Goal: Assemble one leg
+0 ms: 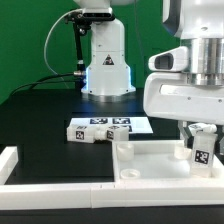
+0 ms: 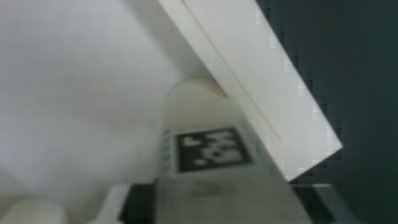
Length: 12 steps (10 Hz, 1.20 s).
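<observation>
Between the fingers (image 2: 199,205), which were still closing on its sides, the leg (image 2: 210,150) stood upright with its tag facing outward. It rested against the white panel's (image 2: 89,90) raised edge at the exterior view's right.

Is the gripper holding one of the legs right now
Not yet, the gripper is still closing on an upright leg, whose tag marker shows between the fingers over the white panel in the exterior view.

Leg (image 2: 214,160): smooth white plastic, matt paper-like tag. Panel (image 1: 150,160): matt white. Table (image 1: 40,115): matt black.
</observation>
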Tool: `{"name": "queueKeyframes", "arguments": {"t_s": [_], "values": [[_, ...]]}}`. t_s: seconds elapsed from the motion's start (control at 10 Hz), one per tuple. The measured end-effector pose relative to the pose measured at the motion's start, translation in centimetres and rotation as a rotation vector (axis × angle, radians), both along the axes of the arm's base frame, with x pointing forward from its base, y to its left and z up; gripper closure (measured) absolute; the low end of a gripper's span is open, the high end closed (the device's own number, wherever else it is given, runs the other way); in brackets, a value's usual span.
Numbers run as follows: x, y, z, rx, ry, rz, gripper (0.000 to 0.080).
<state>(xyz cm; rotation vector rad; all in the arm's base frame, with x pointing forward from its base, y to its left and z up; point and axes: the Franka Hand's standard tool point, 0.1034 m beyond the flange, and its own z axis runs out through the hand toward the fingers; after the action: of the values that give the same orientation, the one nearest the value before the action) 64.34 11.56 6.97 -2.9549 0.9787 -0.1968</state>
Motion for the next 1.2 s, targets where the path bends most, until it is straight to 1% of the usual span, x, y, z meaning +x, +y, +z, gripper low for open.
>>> {"name": "queueKeyframes", "arguments": {"t_s": [0.1, 0.4, 0.5, 0.7, 0.9, 1.0, 1.2], "values": [[-0.03, -0.15, -0.02, 0.003, 0.001, -0.038, 0.0514], [-0.16, -0.27, -0.10, 0.041, -0.003, -0.402, 0.0514], [-0.16, -0.50, -0.09, 0.072, 0.003, -0.533, 0.0514], [-0.27, -0.44, -0.15, 0.167, 0.024, -0.853, 0.0514], [-0.28, -0.30, -0.16, 0.242, 0.044, -1.088, 0.0514], [-0.28, -0.27, -0.17, 0.255, 0.049, -1.175, 0.0514], [-0.30, -0.30, -0.20, 0.261, 0.050, -1.238, 0.0514]]}}
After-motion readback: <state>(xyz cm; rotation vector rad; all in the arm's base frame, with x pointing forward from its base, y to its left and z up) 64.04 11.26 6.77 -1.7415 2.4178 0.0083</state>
